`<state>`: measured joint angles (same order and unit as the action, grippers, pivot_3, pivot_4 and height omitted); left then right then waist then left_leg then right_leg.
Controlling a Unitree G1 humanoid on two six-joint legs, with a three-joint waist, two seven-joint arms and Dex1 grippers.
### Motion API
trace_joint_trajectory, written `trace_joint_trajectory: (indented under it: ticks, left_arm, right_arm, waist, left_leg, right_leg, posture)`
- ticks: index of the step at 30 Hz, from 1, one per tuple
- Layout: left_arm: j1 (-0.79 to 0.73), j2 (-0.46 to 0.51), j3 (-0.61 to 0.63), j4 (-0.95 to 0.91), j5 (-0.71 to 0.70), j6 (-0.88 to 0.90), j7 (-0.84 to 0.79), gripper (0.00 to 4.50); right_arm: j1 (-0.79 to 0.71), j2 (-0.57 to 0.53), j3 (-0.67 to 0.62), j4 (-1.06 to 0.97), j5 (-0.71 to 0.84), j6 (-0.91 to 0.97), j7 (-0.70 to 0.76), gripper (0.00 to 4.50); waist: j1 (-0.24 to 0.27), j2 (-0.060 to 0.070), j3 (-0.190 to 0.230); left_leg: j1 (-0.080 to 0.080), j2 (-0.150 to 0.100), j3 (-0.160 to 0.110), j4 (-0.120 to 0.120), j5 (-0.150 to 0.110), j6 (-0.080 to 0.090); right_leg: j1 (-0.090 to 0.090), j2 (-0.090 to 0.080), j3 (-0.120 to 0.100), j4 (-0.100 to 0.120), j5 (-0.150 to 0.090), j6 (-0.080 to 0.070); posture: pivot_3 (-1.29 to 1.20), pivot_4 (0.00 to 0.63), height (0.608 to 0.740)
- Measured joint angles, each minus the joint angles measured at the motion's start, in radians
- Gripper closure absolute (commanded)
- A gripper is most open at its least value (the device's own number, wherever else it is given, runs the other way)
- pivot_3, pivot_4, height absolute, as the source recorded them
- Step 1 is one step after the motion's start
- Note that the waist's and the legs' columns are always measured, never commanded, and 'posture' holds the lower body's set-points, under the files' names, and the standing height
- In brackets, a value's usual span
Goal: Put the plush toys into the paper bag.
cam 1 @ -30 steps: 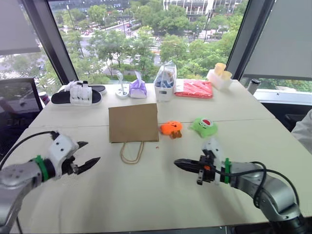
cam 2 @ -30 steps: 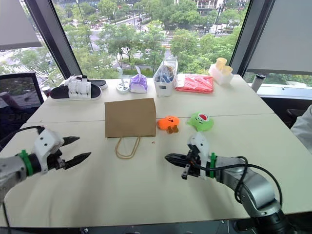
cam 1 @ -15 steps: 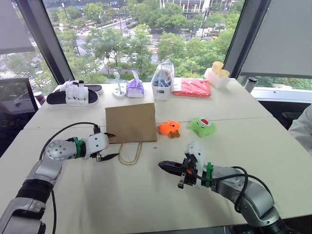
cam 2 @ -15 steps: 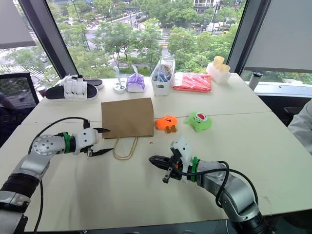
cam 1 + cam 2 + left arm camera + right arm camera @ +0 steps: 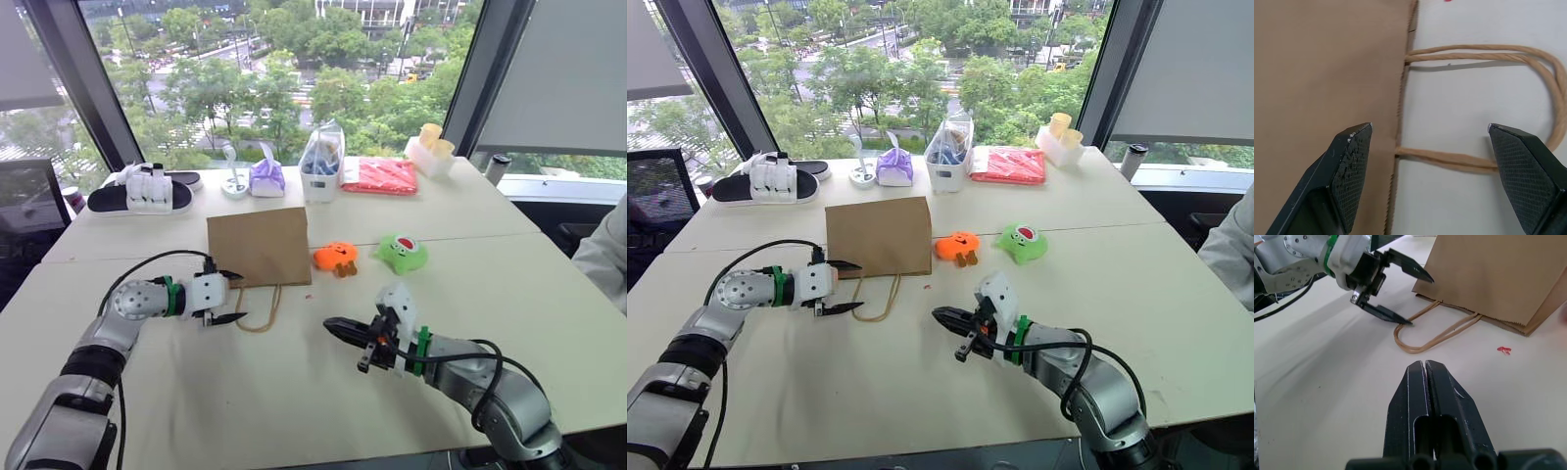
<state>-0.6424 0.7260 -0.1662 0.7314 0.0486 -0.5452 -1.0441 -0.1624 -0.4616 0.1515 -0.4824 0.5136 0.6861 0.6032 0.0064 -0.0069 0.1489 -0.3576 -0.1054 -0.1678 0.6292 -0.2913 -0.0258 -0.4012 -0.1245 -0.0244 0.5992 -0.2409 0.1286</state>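
Observation:
The brown paper bag (image 5: 260, 247) lies flat on the table with its twisted loop handles (image 5: 257, 308) pointing toward me. To its right, side by side, sit the orange plush toy (image 5: 334, 258) and the green plush toy (image 5: 404, 252). My left gripper (image 5: 238, 296) is open at the bag's mouth edge. In the left wrist view one finger (image 5: 1349, 171) hangs over the bag (image 5: 1327, 73) and the other over the handle loop (image 5: 1498, 54). My right gripper (image 5: 330, 324) is shut and empty, low over bare table in front of the toys, pointing toward the handles (image 5: 1435, 338).
Along the far edge stand black slippers (image 5: 142, 196), a purple tied bag (image 5: 265, 179), a clear container (image 5: 322, 166), a red packet (image 5: 380, 176) and a white box with yellow cups (image 5: 427, 147). A person's sleeve (image 5: 602, 255) shows at the right edge.
My left arm has swung forward and rightward from the near left table to the bag's handle edge, rolling its open gripper. The right gripper has barely moved. The camera has shifted.

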Motion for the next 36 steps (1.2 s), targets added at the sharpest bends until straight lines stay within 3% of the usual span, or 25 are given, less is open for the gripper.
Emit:
trace_joint_trajectory:
  ticks: [4, 13, 21, 31, 34, 36]
  left_arm:
    - [0.031, 0.061, 0.043, -0.035, -0.040, 0.018, -0.030, 0.64]
    - [0.079, 0.067, 0.063, -0.091, -0.052, 0.043, -0.029, 0.64]
    - [0.026, 0.026, -0.011, -0.020, 0.062, -0.068, 0.014, 0.64]
    - [-0.058, -0.072, -0.026, 0.089, 0.089, -0.109, 0.062, 0.64]
    - [-0.062, -0.086, -0.036, 0.094, 0.094, -0.128, 0.057, 1.49]
    - [-0.064, -0.098, -0.036, 0.102, 0.094, -0.136, 0.046, 2.41]
  right_arm:
    - [0.008, -0.003, 0.000, 0.000, -0.010, -0.013, 0.001, 4.50]
    - [0.006, -0.001, 0.003, 0.000, -0.019, -0.017, 0.010, 4.50]
    - [0.001, 0.006, -0.001, 0.007, -0.020, -0.017, 0.004, 4.50]
    - [0.005, 0.014, -0.015, 0.007, -0.021, -0.017, -0.032, 4.50]
    - [0.005, 0.021, -0.015, 0.007, -0.025, -0.018, -0.037, 4.50]
    - [0.005, 0.022, -0.015, 0.007, -0.030, -0.021, -0.038, 4.50]
  waist:
    - [-0.011, 0.000, 0.000]
    - [-0.017, 0.000, 0.000]
    - [-0.016, 0.000, 0.000]
    - [-0.019, -0.001, 0.000]
    - [-0.019, -0.001, 0.000]
    - [-0.018, -0.001, -0.001]
  left_leg:
    - [0.001, 0.000, 0.000, 0.000, 0.000, 0.001]
    - [0.001, 0.000, -0.002, 0.001, -0.001, 0.001]
    - [0.001, 0.000, -0.001, 0.001, 0.000, 0.001]
    - [0.001, 0.000, -0.001, 0.001, 0.000, 0.000]
    - [0.001, 0.000, -0.001, 0.002, 0.000, -0.001]
    - [0.001, 0.000, -0.001, 0.002, 0.000, -0.001]
  right_leg:
    - [0.000, 0.000, 0.000, 0.000, 0.000, 0.000]
    - [0.002, 0.000, 0.000, 0.001, 0.000, 0.000]
    - [0.002, 0.000, 0.000, 0.001, 0.000, 0.000]
    - [0.002, 0.000, 0.000, 0.002, 0.000, 0.000]
    - [0.002, 0.000, 0.000, 0.003, 0.000, 0.000]
    - [0.002, 0.000, 0.000, 0.003, 0.000, 0.000]
  posture:
    - [0.00, 0.150, 0.740]
    - [0.00, 0.150, 0.740]
    - [0.00, 0.150, 0.740]
    - [0.00, 0.150, 0.740]
    - [0.00, 0.150, 0.740]
    - [0.00, 0.150, 0.740]
